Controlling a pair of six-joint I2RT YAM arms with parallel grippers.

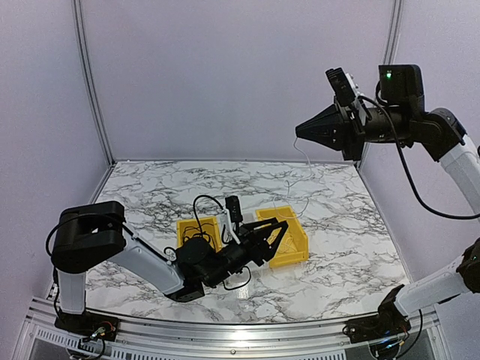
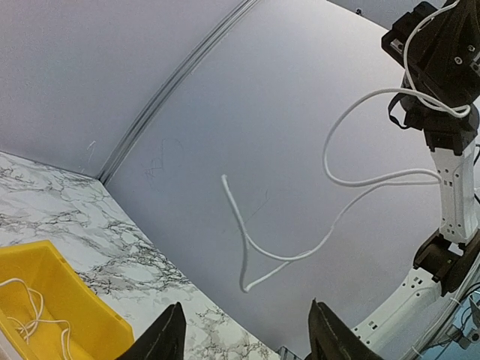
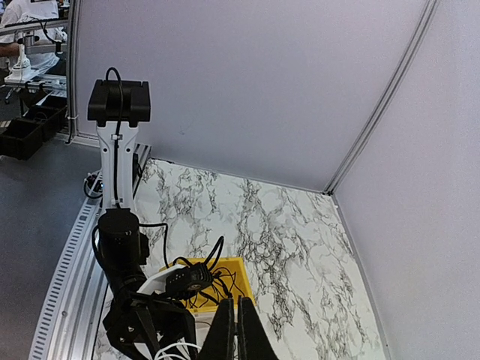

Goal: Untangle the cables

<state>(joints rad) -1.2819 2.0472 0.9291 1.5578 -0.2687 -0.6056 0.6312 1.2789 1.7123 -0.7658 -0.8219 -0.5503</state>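
Evidently light and limp, the thin whitish cable dangles from the right gripper, clamped on it; the left gripper, gaping wide, might best pinch its slack middle.

No text, label or number is legible anywhere.

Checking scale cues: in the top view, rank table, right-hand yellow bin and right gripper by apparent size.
Table
Then right-hand yellow bin and right gripper, about alike: the raised gripper sits nearer the camera, so unranked.
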